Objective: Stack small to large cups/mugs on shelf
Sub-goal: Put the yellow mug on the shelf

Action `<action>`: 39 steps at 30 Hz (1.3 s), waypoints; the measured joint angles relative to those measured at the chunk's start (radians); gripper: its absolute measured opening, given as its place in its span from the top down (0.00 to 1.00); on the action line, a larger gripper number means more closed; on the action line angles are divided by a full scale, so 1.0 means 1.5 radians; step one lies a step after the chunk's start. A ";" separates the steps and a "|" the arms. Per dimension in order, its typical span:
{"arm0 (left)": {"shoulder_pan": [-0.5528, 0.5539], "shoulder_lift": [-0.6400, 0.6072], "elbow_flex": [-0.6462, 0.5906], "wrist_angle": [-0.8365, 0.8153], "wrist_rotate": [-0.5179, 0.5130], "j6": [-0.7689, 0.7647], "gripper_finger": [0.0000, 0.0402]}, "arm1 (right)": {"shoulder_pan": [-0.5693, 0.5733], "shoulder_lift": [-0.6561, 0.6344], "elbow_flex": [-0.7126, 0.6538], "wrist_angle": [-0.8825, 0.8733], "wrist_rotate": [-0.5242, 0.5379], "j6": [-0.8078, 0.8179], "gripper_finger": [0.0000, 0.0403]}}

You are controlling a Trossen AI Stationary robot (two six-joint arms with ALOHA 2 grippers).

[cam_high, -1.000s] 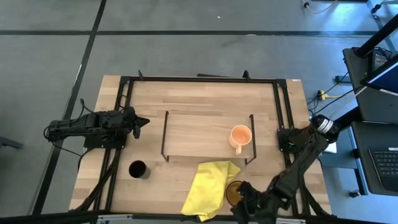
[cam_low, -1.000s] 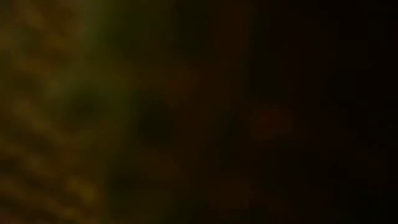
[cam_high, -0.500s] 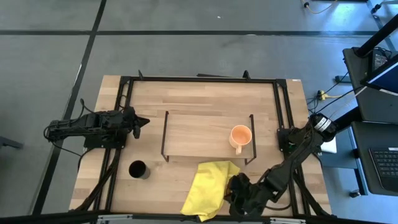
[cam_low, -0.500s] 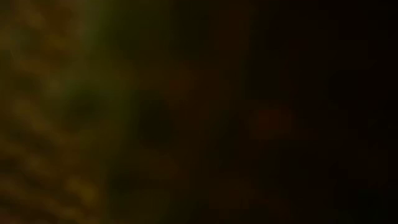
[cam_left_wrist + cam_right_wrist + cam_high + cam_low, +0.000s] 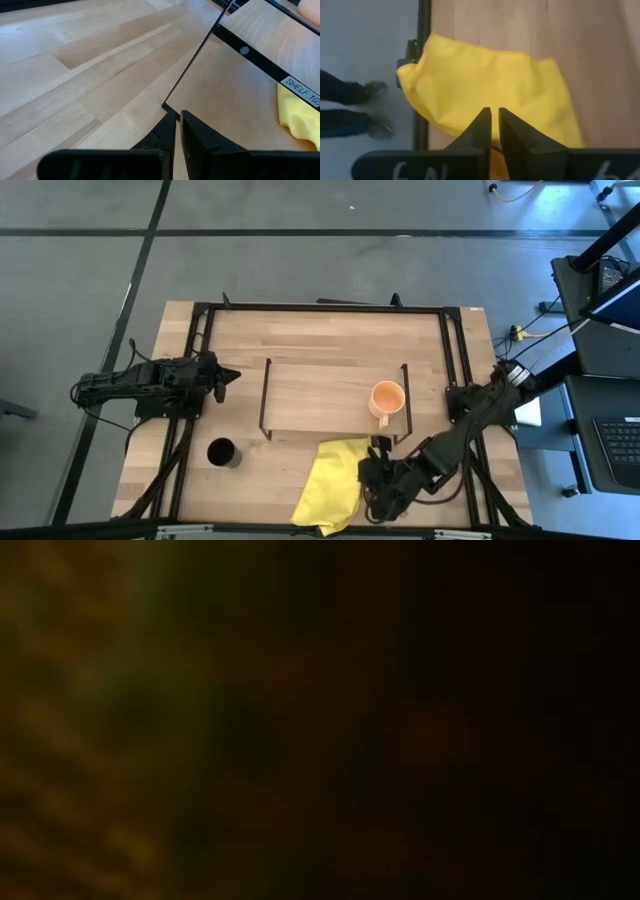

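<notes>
The right gripper [image 5: 376,492] hangs over the yellow cloth [image 5: 330,480], just in front of the shelf [image 5: 325,395]; its jaws are nearly closed and hold nothing. The amber mug is hidden under the arm. To grasp it well, I judge the jaws must open wide and avoid snagging the cloth. The peach mug [image 5: 386,399] stands at the shelf's right end; the black cup [image 5: 221,452] sits off its front left corner. The left gripper [image 5: 222,377] waits left of the shelf, jaws closed and empty. A label reads "SHELF 1".
</notes>
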 joint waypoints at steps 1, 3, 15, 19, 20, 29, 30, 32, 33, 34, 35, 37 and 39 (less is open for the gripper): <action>0.000 0.000 0.000 0.000 0.000 0.000 0.95 | -0.005 0.000 0.009 -0.014 -0.003 -0.018 0.91; 0.000 0.000 0.000 0.000 0.000 0.000 0.95 | -0.013 0.000 0.015 -0.040 -0.023 -0.046 0.91; 0.000 0.000 0.000 0.000 0.000 0.000 0.95 | -0.025 0.003 0.015 -0.110 -0.191 -0.237 0.91; 0.000 0.000 0.000 0.000 0.000 0.000 0.95 | -0.040 0.003 0.015 -0.104 -0.192 -0.293 0.91; 0.000 0.000 0.000 0.000 0.000 0.000 0.95 | -0.045 0.003 0.015 -0.099 -0.192 -0.293 0.91; 0.000 0.000 0.000 0.000 0.000 0.000 0.95 | -0.121 0.003 0.015 -0.102 -0.211 -0.223 0.91; 0.000 0.000 0.000 0.000 0.000 0.000 0.95 | -0.124 0.003 0.015 -0.095 -0.218 -0.231 0.91; 0.000 0.000 0.000 0.000 0.000 0.000 0.95 | -0.125 0.002 0.015 -0.071 -0.247 -0.287 0.91; 0.000 0.000 0.000 0.000 0.000 0.000 0.95 | -0.121 0.001 0.015 -0.065 -0.268 -0.324 0.91; 0.000 0.000 0.000 0.000 0.000 0.000 0.95 | -0.118 0.001 0.015 -0.065 -0.295 -0.360 0.91; 0.000 0.000 0.000 0.000 0.000 0.000 0.95 | -0.115 0.001 0.015 -0.067 -0.323 -0.387 0.91; 0.000 0.000 0.000 0.000 0.000 0.000 0.95 | -0.113 0.003 0.015 -0.079 -0.358 -0.420 0.89; 0.000 0.000 0.000 0.000 0.000 0.000 0.95 | -0.116 0.003 0.015 -0.096 -0.366 -0.438 0.85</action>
